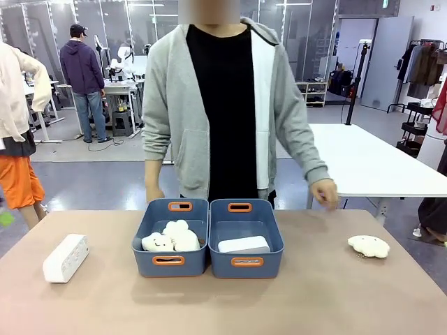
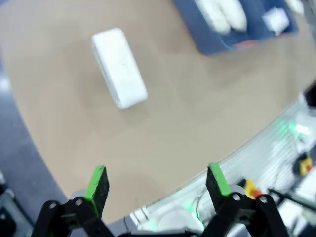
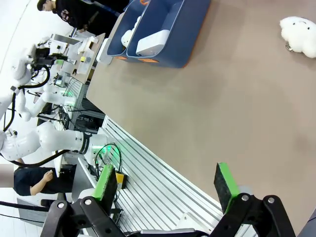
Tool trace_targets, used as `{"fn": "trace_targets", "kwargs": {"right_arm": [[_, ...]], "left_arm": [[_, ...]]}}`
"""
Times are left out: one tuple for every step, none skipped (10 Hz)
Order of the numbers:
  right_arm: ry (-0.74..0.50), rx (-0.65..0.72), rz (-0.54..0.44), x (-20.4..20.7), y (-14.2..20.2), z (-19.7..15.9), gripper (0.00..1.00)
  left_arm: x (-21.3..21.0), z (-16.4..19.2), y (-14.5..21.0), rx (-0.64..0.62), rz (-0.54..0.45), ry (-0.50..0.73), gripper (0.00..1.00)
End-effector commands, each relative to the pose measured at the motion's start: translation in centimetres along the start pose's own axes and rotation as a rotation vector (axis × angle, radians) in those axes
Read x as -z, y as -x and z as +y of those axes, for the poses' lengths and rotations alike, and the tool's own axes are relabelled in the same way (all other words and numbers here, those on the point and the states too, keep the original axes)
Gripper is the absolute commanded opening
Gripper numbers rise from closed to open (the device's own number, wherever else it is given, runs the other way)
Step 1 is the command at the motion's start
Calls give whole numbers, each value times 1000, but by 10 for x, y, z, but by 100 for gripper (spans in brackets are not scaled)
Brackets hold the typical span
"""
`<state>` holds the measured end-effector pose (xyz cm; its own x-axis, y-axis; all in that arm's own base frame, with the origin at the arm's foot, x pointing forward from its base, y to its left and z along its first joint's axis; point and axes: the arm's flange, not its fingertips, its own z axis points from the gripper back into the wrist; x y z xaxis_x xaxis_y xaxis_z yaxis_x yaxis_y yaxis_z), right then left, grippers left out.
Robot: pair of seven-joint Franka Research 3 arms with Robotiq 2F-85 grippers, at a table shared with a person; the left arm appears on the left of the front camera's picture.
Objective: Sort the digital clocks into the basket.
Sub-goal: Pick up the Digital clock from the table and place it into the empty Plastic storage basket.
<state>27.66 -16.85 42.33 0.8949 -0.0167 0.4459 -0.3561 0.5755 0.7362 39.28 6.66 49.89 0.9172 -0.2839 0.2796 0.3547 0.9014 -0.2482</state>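
White hard-plastic power strip [image 1: 66, 257] lies on the bench [image 1: 209, 307], well left of the blue rectangular plastic basket [image 1: 269, 265]; looks light, stiff, slick, best pinched across its narrow sides; left gripper [image 2: 157, 173] and right gripper [image 3: 167, 170] have jaws released, empty

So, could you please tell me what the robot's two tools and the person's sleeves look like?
The left tool and the right tool look alike: each has two black fingers with pale round pins at the joints, tipped with bright green pads. The person wears a grey zip hoodie with long sleeves, open over a black top.
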Motion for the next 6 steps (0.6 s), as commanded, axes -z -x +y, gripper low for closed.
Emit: {"fn": "trace_targets", "kwargs": {"right_arm": [[-2,1,-4,0,-1,3,100],[-2,1,-4,0,-1,3,100],[-2,1,-4,0,-1,3,100],[-2,1,-4,0,-1,3,100],[-2,1,-4,0,-1,3,100],[-2,1,-4,0,-1,3,100]], "left_arm": [[54,-3,-33,-163,84,-119,100],[68,-6,-37,-190,103,-109,100],[74,-10,-38,-224,103,-130,100],[89,-11,-39,-265,107,-202,100],[110,-11,-41,-294,136,-231,100],[127,-9,-43,-327,132,-229,100]]}}
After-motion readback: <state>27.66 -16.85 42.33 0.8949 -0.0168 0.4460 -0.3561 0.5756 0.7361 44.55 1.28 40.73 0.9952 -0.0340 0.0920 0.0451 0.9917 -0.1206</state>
